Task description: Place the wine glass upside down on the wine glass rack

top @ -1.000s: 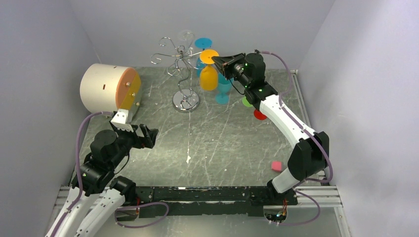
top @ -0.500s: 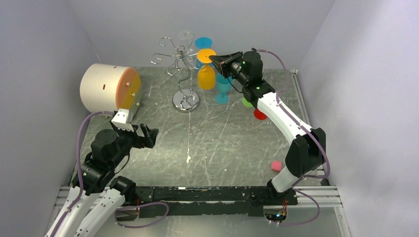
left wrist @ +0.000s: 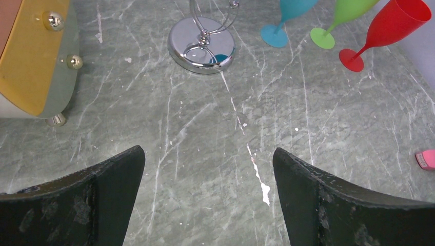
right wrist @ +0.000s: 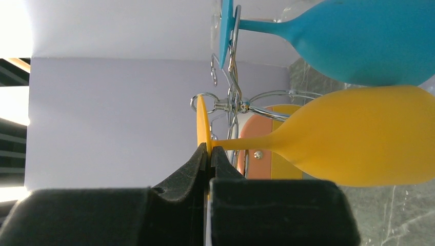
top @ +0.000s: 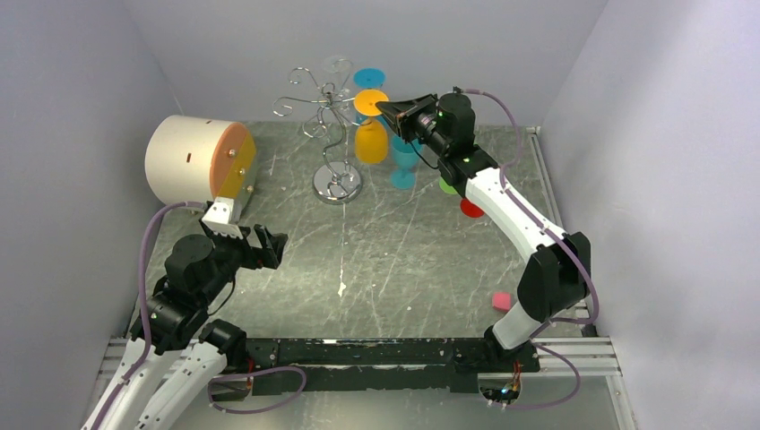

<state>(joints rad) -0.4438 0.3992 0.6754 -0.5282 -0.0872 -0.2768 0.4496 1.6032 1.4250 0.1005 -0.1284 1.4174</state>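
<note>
The yellow wine glass [top: 371, 141] hangs upside down in the air just right of the wine glass rack [top: 327, 100], a silver wire stand on a round chrome base [left wrist: 201, 45]. My right gripper [top: 385, 107] is shut on the edge of the glass's flat foot [right wrist: 202, 123]; the bowl [right wrist: 359, 136] points down, beside the rack's looping arms [right wrist: 233, 102]. I cannot tell whether the foot touches the wire. My left gripper [left wrist: 208, 154] stands open well above the table at the near left, holding nothing.
A blue glass [right wrist: 349, 36] hangs on the rack's far side. Blue [left wrist: 284, 15], green [left wrist: 338, 20] and red [left wrist: 384, 28] glasses stand right of the rack. A cream cylinder with an orange end [top: 188, 159] lies at the left. A pink block [top: 502, 301] sits near right.
My right gripper has carried the yellow glass slightly left, closer to the rack's arms. The left arm has not moved.
</note>
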